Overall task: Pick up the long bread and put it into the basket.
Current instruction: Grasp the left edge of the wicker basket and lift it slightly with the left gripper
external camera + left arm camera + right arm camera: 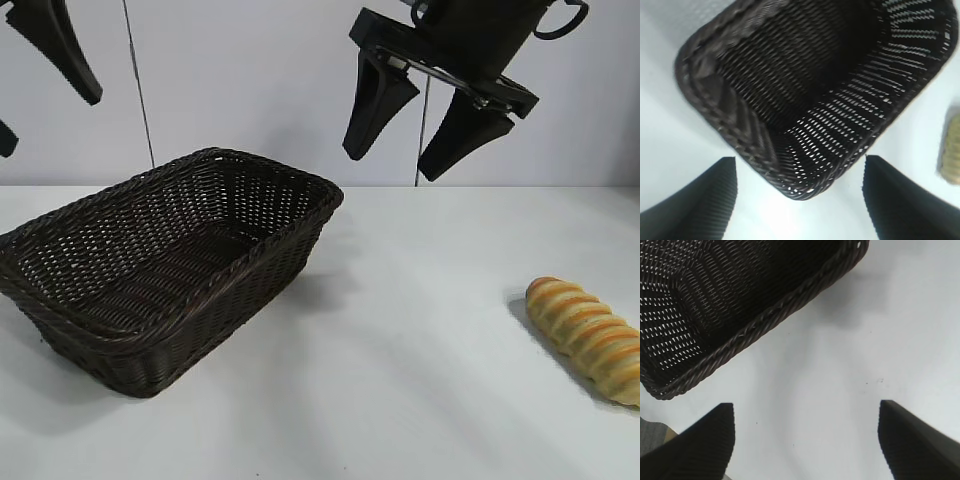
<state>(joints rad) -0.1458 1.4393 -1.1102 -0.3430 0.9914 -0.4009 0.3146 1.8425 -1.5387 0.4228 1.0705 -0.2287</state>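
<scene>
Bread lying untouched on the counter, basket waiting empty.
Long bread (588,338) is resting near the counter's (400,400) right edge, well apart from the basket (160,262); farther back, the right tool (425,120) is hanging wide and empty between them, while the left tool (45,70), also wide, is hovering above the basket.
</scene>
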